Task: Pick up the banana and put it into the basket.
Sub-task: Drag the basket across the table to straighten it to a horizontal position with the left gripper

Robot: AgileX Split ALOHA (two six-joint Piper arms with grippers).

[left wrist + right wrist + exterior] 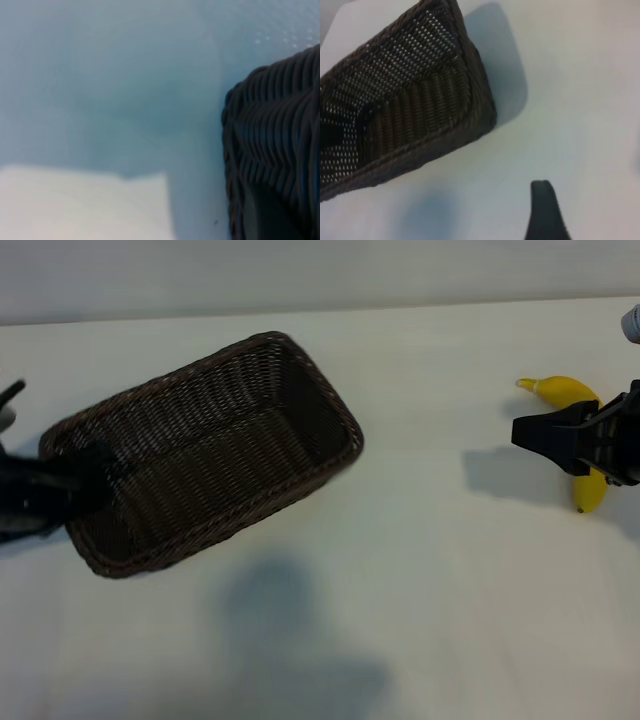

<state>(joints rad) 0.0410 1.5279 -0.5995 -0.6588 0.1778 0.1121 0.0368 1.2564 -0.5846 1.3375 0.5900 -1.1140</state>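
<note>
The dark-brown woven basket lies slanted at the centre-left of the white table, with nothing in it. My left gripper is at the basket's left end, dark against the rim. In the left wrist view the basket's wall is very close. The yellow banana lies at the far right, its middle hidden under my right gripper. That gripper hovers over it, open and holding nothing. The right wrist view shows one black finger over bare table and the basket farther off.
The white table stretches between the basket and the banana. A soft shadow falls on its front middle. A small grey part of my right gripper shows at the right edge.
</note>
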